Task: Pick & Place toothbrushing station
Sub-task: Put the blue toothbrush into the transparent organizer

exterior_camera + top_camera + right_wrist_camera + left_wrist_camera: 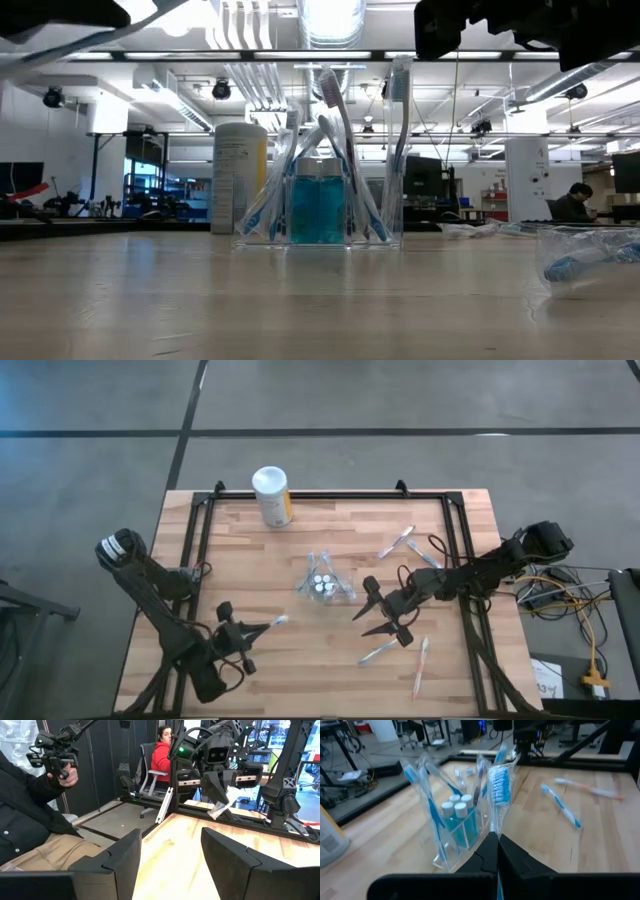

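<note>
Left tool (262, 628) pinching wrapped toothbrush (277, 621) near front edge, right tool (378, 615) spread beside clear cup (325, 580) mid-table.

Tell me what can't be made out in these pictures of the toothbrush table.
- Canister label: too small in the high view, half hidden behind the clear cup in the low view.
- Left gripper and the wrapped toothbrush it clamps: the handle is hidden by the fingers.
- Right gripper: open, holding nothing; table directly below it is partly hidden by it.
- Loose toothbrushes: print unreadable, too small.
</note>
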Controlling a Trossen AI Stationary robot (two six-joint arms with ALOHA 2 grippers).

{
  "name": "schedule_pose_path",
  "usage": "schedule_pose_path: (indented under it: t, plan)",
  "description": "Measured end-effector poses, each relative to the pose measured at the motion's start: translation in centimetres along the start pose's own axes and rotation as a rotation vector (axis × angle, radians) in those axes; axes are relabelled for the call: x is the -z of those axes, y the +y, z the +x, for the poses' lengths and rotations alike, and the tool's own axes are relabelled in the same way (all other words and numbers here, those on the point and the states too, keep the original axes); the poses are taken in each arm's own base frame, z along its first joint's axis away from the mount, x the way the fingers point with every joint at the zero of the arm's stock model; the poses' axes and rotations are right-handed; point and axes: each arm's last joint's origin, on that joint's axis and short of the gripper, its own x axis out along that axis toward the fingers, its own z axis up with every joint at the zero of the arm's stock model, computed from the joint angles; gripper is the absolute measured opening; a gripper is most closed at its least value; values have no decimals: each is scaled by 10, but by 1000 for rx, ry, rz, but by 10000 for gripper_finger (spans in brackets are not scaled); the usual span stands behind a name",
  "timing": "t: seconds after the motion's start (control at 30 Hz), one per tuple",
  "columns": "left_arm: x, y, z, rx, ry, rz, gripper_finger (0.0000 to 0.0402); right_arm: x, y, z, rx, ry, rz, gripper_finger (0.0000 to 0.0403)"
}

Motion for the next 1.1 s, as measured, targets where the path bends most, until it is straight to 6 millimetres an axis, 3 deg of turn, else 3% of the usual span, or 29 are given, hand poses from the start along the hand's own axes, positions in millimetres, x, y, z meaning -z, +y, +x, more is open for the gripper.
schedule_pose_path:
  t: [1.1]
  plan:
    - [-18, -6, -6, -31, -149, 12, 0, 0, -1, 0, 28, -1, -15, 203]
